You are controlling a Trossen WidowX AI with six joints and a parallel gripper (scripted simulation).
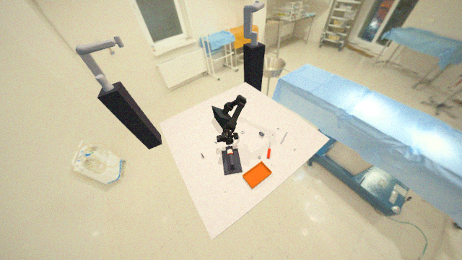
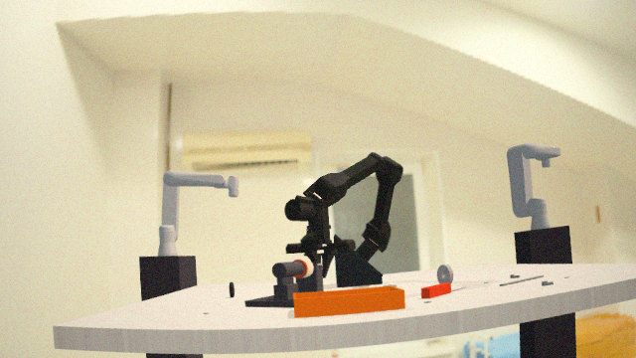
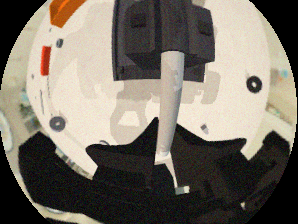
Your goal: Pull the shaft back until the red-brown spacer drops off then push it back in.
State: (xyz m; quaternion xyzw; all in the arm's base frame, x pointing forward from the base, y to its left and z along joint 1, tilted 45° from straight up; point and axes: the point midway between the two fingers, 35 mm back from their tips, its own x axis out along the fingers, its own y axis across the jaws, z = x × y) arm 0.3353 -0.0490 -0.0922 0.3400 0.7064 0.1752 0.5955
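Note:
My gripper [image 1: 229, 143] [image 2: 325, 263] [image 3: 161, 119] is shut on the grey shaft [image 3: 171, 100], near its free end. The shaft runs from my fingers into the dark bracket [image 3: 145, 56] [image 2: 315, 277]. Beyond the bracket, a red-brown spacer [image 1: 229, 154] [image 2: 305, 268] sits at the shaft's height against the end of the dark cylindrical housing [image 1: 232, 162] [image 2: 281, 269]. A cream spacer [image 1: 229, 151] [image 2: 309, 268] sits beside it, on the bracket side. The spacers and the shaft's far end are hidden in the wrist view.
The fixture stands on a dark base plate [image 1: 236, 170] [image 2: 258, 301]. An orange tray [image 1: 257, 175] [image 2: 350, 302] [image 3: 65, 12] stands beside it. A red bar [image 1: 268, 154] [image 2: 436, 290] [image 3: 45, 60], a grey ring [image 2: 445, 273] [image 1: 261, 133] and a black ring [image 1: 202, 155] lie or stand around.

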